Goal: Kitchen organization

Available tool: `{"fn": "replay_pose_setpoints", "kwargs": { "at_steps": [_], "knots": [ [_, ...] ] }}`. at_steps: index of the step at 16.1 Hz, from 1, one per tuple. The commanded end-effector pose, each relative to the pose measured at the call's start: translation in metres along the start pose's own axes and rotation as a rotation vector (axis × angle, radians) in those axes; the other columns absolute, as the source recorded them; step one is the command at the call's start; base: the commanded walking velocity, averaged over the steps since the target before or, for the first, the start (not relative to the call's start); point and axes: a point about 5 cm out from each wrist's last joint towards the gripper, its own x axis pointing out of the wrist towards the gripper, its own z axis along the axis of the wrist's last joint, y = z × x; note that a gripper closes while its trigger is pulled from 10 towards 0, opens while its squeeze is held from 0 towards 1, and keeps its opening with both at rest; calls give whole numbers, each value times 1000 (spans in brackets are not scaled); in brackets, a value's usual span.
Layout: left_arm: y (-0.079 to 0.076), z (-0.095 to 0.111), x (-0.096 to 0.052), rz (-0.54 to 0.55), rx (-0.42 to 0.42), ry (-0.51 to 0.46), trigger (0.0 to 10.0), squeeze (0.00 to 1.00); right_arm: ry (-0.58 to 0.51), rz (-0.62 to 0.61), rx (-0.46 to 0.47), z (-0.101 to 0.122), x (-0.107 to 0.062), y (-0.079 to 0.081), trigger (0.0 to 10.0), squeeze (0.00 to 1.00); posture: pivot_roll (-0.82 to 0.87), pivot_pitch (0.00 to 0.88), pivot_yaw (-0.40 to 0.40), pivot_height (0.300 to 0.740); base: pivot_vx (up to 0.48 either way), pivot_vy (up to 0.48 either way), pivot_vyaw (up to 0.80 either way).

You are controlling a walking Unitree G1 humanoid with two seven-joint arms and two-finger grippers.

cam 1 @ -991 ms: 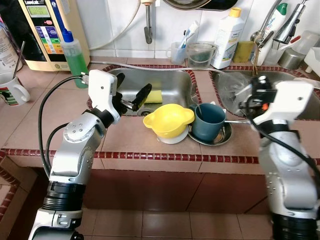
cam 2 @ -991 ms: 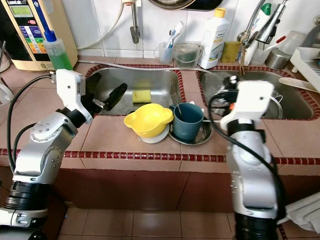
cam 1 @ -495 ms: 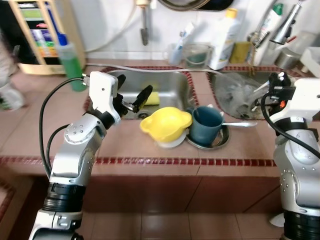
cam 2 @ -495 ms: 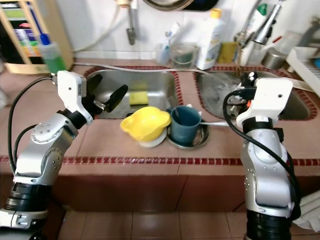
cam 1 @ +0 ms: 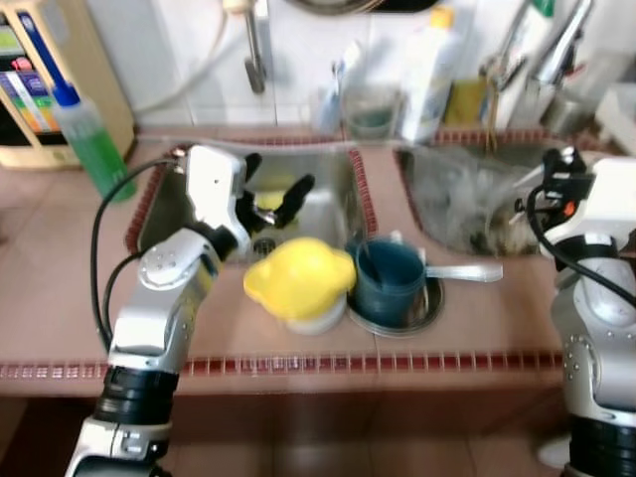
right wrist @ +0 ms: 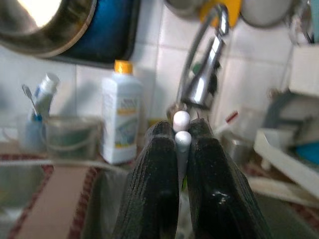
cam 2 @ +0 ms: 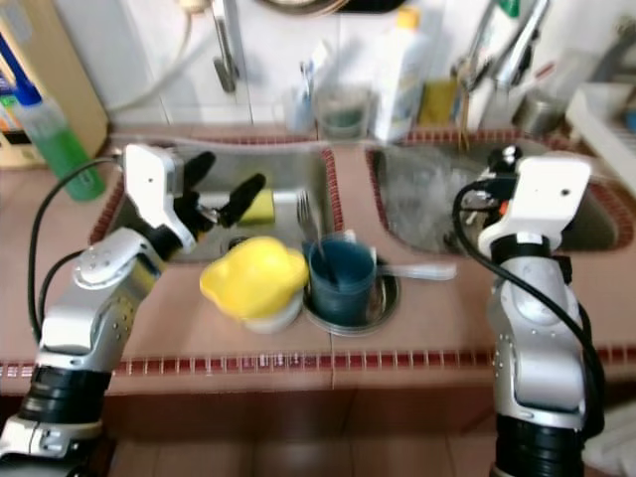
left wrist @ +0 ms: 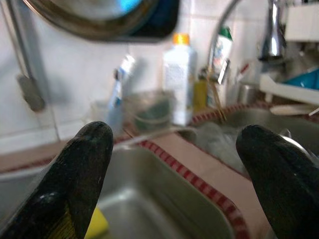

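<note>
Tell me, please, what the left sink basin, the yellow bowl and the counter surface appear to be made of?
The left sink basin looks like stainless steel: grey, brushed, with soft reflections. The yellow bowl is probably plastic: uniformly coloured, smooth, with a dull sheen. The counter appears to be pinkish ceramic tile with visible joints and a dark red mosaic edge strip.

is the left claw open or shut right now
Open. The left claw hangs over the sink with its two black fingers spread wide apart, nothing between them.
</note>
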Motion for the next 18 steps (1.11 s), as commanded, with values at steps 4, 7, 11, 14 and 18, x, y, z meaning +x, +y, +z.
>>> {"fn": "replay_pose_setpoints", "kwargs": {
  "at_steps": [4, 7, 11, 14, 18],
  "knots": [
    [8, 3, -4, 45, -11, 3, 10000, 0, -13, 25, 8, 1, 2, 3, 10000, 0, -107, 101, 10, 740, 0, 0, 0],
    [3, 2, -4, 21, 15, 20, 10000, 0, 17, 58, 10, -5, 4, -1, 10000, 0, -108, 111, 11, 740, 0, 0, 0],
    [-8, 3, -3, 2, 4, 43, 10000, 0, 52, 167, 26, -12, 7, -4, 10000, 0, -117, 145, 5, 740, 0, 0, 0],
    [-19, 6, -3, -27, -4, 58, 10000, 0, 55, 242, 16, -15, 10, -8, 10000, 0, -118, 173, -4, 740, 0, 0, 0],
    [-24, 8, -2, -56, -6, 74, 10000, 0, 48, 294, 5, -15, 19, -13, 10000, 0, -114, 207, -1, 740, 0, 0, 0]
  ]
}}
